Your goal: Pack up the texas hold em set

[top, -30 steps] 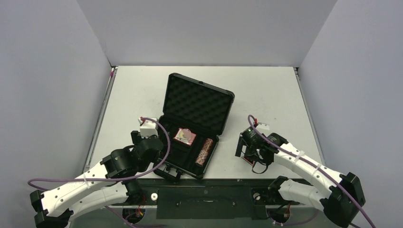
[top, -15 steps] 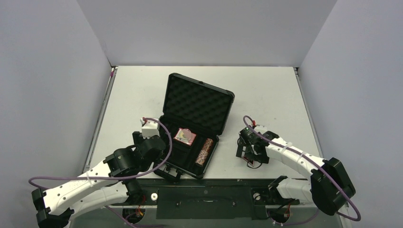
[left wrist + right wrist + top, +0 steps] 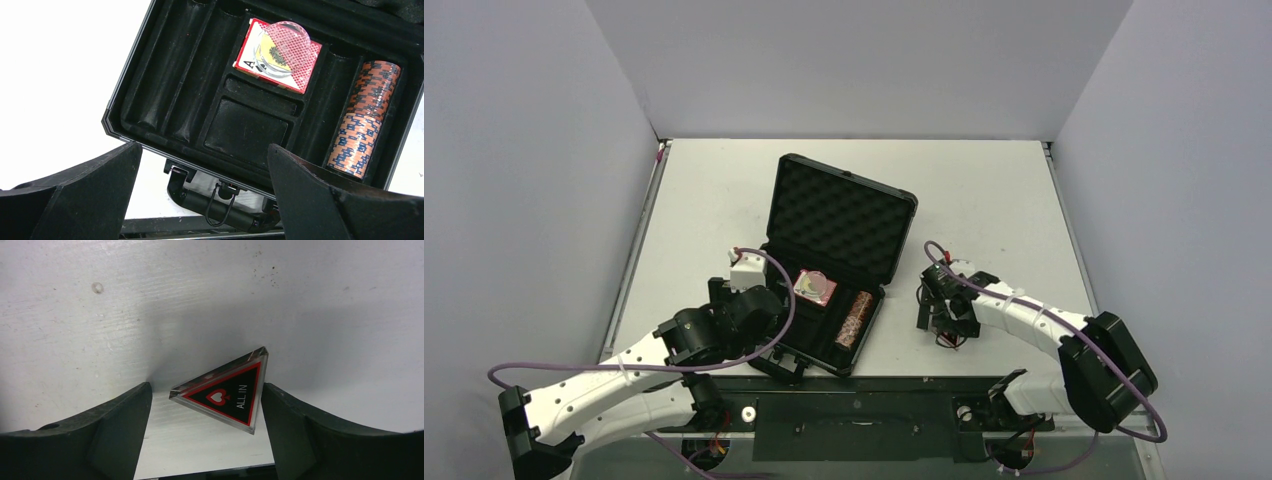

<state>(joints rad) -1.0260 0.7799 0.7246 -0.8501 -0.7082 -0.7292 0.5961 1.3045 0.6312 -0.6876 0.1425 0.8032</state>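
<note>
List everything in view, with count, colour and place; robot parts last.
table: one, white, under everything
case: one, black, open at table centre
card box: one, pink-red, in the case's middle compartment
disc: one, clear, on the card box
chip roll: one, reddish-brown, in the case's right-hand slot
triangle marker: one, black-red, on the table right of the case
left arm: one, white-black, jaws open at the case's near-left side
right arm: one, white-black, jaws open either side of the triangle marker
</note>
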